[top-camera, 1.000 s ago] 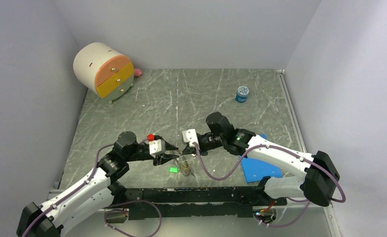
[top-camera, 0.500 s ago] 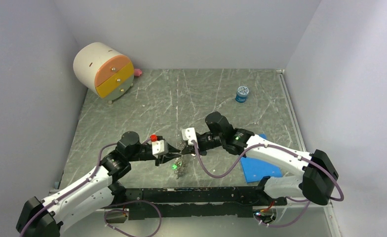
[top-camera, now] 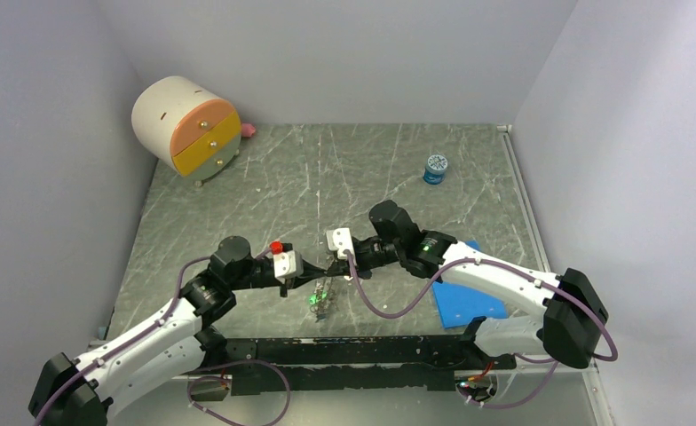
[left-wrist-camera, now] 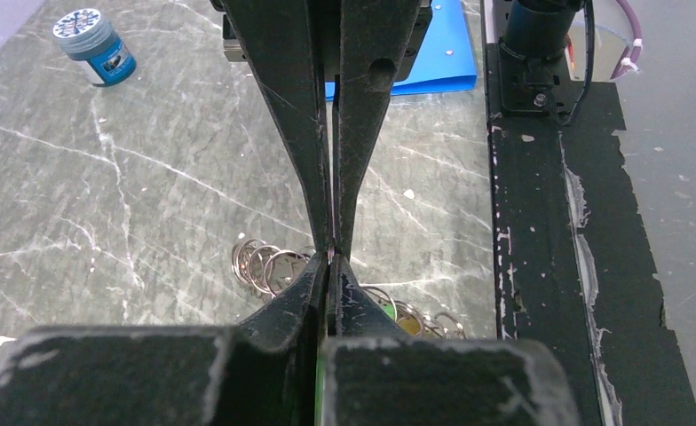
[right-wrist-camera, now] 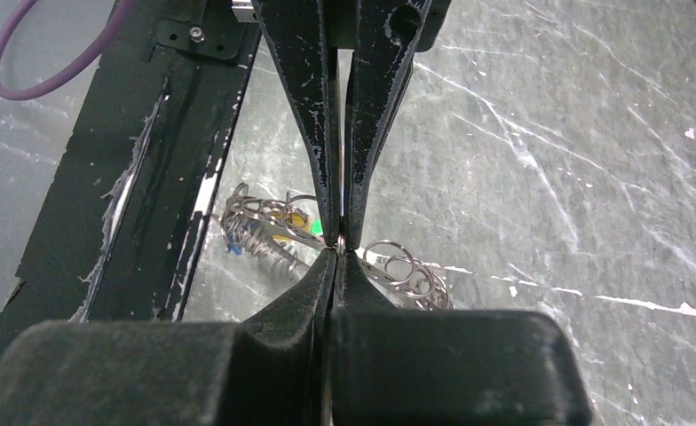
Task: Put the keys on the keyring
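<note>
Right gripper [right-wrist-camera: 340, 241]: pinching the keyring [right-wrist-camera: 396, 264] by its wire, steadying it.
Left gripper [left-wrist-camera: 330, 256]: pressing shut on the same wire, apparently bracing it for threading.
Keys [right-wrist-camera: 316, 229]: green one nestling among coils.

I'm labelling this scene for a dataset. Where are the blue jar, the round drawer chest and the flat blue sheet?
blue jar [top-camera: 436, 164]: top view, on its patterned lid.
round drawer chest [top-camera: 207, 144]: top view, on the yellow drawer front.
flat blue sheet [top-camera: 469, 306]: top view, on its bare near part.

Grey marbled tabletop [top-camera: 344, 169] enclosed by pale walls [top-camera: 327, 53].
</note>
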Motion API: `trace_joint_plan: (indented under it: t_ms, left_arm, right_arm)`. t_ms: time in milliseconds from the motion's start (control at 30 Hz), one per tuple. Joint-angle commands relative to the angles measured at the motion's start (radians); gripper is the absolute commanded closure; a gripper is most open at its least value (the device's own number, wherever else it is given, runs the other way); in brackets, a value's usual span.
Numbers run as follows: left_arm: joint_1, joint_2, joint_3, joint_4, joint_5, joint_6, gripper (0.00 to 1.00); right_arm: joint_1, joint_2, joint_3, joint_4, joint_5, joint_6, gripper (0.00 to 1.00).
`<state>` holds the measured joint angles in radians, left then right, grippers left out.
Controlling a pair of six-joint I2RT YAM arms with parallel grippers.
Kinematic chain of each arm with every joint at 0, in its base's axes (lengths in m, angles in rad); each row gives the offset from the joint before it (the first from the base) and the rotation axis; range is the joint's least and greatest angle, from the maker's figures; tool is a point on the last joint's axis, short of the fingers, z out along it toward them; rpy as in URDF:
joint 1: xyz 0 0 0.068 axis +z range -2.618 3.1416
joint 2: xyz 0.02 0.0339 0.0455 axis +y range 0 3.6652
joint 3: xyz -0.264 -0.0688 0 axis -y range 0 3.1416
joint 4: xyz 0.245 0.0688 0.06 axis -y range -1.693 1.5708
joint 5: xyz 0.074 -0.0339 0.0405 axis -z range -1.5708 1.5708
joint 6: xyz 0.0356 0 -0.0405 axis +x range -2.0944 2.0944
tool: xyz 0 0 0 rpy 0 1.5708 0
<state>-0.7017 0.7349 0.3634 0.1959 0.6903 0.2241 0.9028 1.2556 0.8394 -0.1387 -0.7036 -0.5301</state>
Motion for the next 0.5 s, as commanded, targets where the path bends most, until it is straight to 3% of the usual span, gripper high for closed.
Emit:
trace_joint_plan:
  t_ms: [0, 100, 200, 267, 367, 433, 467]
  left_arm:
    - [-0.003, -0.005, 0.043, -0.034, -0.029, 0.007, 0.89]
    - [-0.003, -0.001, 0.045, -0.046, -0.046, -0.002, 0.77]
    - [-0.003, 0.013, 0.042, -0.036, -0.051, -0.010, 0.73]
    - [-0.003, 0.024, 0.044, -0.029, -0.048, -0.015, 0.77]
    - [-0.003, 0.032, 0.047, -0.014, -0.041, -0.017, 0.96]
    - [-0.003, 0.031, 0.047, -0.006, -0.043, -0.025, 0.97]
    - [-0.003, 0.029, 0.044, -0.001, -0.043, -0.028, 0.97]
  right_arm:
    - [-0.007, -0.021, 0.008, 0.099, -0.016, 0.009, 1.00]
    - [-0.008, -0.017, 0.016, 0.089, -0.022, 0.010, 1.00]
    - [-0.008, -0.013, 0.022, 0.082, -0.035, 0.009, 1.00]
    - [-0.008, -0.013, 0.020, 0.083, -0.042, 0.010, 1.00]
    - [-0.008, -0.010, 0.019, 0.082, -0.040, 0.016, 1.00]
    - [-0.009, -0.010, 0.019, 0.084, -0.032, 0.021, 1.00]
    - [-0.010, -0.010, 0.018, 0.089, -0.019, 0.027, 0.93]
